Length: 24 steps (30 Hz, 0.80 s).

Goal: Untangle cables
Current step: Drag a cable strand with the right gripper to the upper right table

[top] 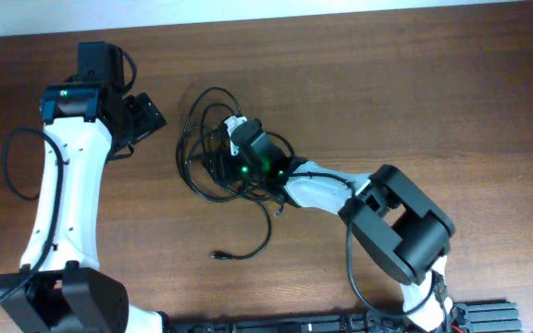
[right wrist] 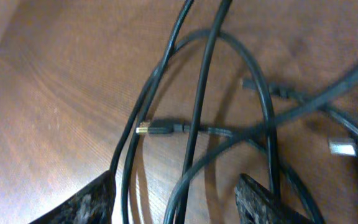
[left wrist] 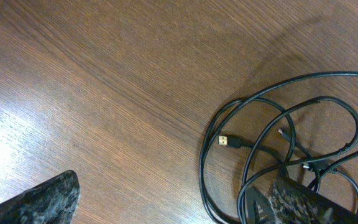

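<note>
- Right claw (right wrist: 174, 186): its fingers (right wrist: 89, 202) stand wide apart and grip nothing I can see. It hangs low, right over the tangle.
- Between those fingers: at least three strands of the cables (right wrist: 196, 124) run straight out ahead of the claw, along its reach. They lie across the closing line, so a squeeze here would likely catch several at once, not just one.
- Just ahead, toward the left finger: a gold-tipped plug (right wrist: 149, 129) lies crosswise, with its cord passing under the forward-running strands. To my eye it is the cleanest single end to go for.
- Further ahead and to the right finger's side: more strands cross and knot together. A pale connector sits at the frame edge, blurred.
- Behind the claw, toward the arm's base: one loose tail (top: 259, 242) curls away over the table (top: 387, 74), clear of the knot.
- Left claw (left wrist: 174, 180): gaping and empty, set apart from the tangle. The loops lie ahead and off its right finger's side, so the right arm is much the nearer.
</note>
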{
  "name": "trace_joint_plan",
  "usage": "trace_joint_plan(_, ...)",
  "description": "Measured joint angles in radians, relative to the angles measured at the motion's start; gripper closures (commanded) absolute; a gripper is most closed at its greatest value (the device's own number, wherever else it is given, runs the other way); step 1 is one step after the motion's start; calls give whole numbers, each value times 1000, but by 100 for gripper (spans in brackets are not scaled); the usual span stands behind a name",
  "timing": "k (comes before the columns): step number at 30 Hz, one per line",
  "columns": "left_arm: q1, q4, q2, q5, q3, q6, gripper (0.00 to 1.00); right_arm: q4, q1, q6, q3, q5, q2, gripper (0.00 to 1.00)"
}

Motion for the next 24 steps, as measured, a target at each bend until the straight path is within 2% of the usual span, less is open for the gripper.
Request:
trace_joint_plan(1, 0, 0, 0, 0, 0, 0, 1, 36, 0, 1, 0, 10, 29, 46)
trace_joint_plan(5, 0, 0, 0, 0, 0, 0, 1, 87, 18, 3, 0, 20, 55, 46)
trace_joint_plan(6, 0, 0, 0, 0, 0, 0, 1, 87, 42, -14, 0, 23, 55, 49)
trace_joint_plan(8, 0, 0, 0, 0, 0, 0, 1, 22, 113, -62, 7, 132, 63, 58)
trace_joint_plan(9, 0, 0, 0, 0, 0, 0, 1, 18, 127, -73, 8, 174, 64, 67)
trace_joint_plan(10, 0, 0, 0, 0, 0, 0, 1, 5, 127, -79, 9, 197, 64, 87)
trace_joint_plan(11, 0, 0, 0, 0, 0, 0, 1, -10, 126, -90, 12, 217, 64, 96)
trace_joint_plan(14, 1, 0, 0, 0, 0, 0, 1, -47, 114, -86, 21, 211, 60, 96)
trace_joint_plan(15, 2, 0, 0, 0, 0, 0, 1, -91, 89, -87, 23, 187, 26, 96)
trace_joint_plan(17, 2, 2, 0, 2, 0, 0, 1, -229, 3, -108, 21, 148, -171, 96)
trace_joint_plan(19, 2, 1, 0, 5, 0, 0, 1, -322, -139, -134, 34, 136, -465, 96)
trace_joint_plan(21, 2, 1, 0, 6, 0, 0, 1, -372, -312, -141, 43, 47, -678, 96)
trace_joint_plan(23, 2, 1, 0, 7, 0, 0, 1, -383, -476, -143, 43, 14, -776, 96)
trace_joint_plan(24, 2, 0, 0, 6, 0, 0, 1, -393, -602, -143, 43, 10, -808, 96)
